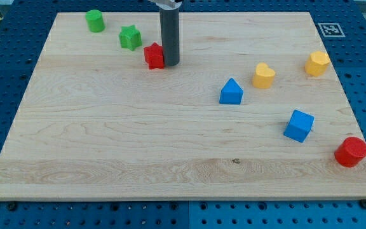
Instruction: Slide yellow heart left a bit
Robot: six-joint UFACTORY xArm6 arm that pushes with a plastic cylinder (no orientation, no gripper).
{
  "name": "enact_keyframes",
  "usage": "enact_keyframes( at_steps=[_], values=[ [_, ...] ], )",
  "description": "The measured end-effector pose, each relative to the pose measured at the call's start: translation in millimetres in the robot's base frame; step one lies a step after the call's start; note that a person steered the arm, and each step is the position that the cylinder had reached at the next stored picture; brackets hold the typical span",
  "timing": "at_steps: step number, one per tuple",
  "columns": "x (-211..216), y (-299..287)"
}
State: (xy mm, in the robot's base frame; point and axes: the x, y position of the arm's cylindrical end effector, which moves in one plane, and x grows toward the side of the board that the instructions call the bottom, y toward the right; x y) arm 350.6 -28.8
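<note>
Camera view: the yellow heart (264, 75) lies right of the board's (107, 140) middle — blue house-shaped block (231, 91) just beside it at lower left, yellow hexagon (318, 63) to its right. My tip (170, 64) (a bare rod, holding nothing) stands well left of the heart, touching the red star (154, 56).
</note>
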Motion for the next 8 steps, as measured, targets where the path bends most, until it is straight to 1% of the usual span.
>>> enact_keyframes(
  at_steps=[1,2,3,4,5,8],
  values=[
    [18,19],
    [35,20],
    [55,49],
    [83,106],
    [94,147],
    [92,127]
  ],
)
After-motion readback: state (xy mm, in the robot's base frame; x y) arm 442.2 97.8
